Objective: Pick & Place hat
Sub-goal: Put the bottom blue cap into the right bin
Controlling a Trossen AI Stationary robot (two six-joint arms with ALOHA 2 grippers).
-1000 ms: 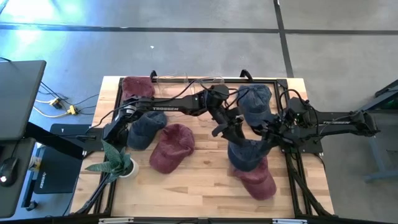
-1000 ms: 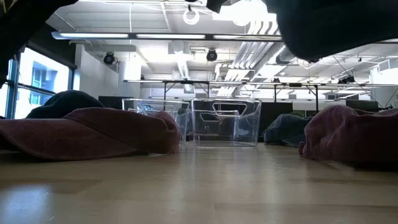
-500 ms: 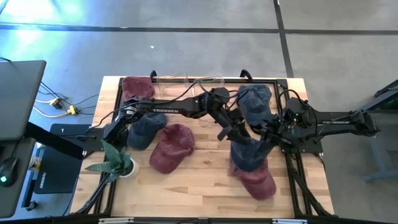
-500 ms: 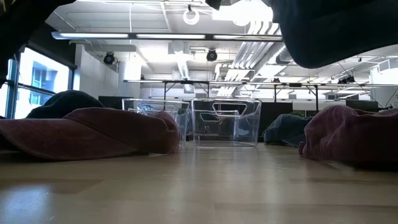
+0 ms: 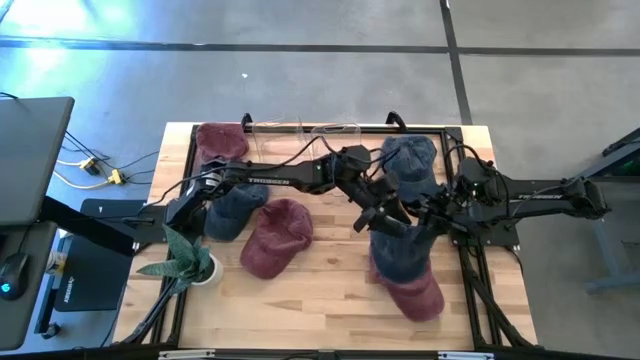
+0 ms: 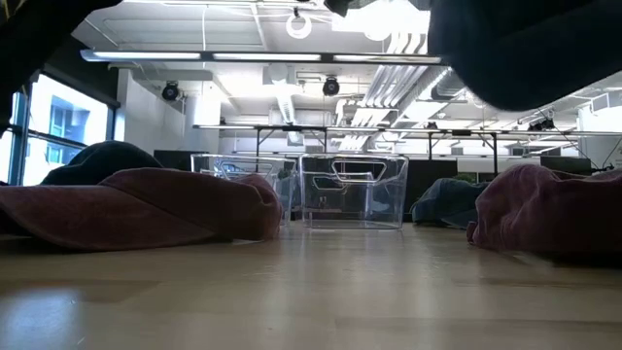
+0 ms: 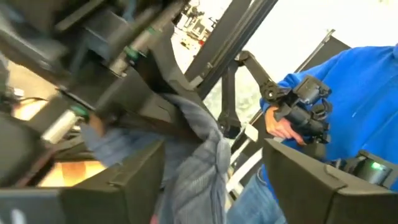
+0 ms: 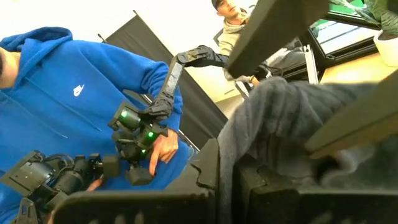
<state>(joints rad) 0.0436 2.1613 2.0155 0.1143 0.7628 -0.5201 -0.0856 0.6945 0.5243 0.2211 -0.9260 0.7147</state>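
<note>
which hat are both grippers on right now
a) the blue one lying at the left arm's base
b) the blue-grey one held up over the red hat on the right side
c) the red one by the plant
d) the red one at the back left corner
b: in the high view the left gripper and the right gripper meet at the blue-grey hat, which hangs above the red hat; both wrist views show its fabric between the fingers.

Potted plant [image 5: 187,258] (table's left edge), laptop [image 5: 30,160] beyond.
</note>
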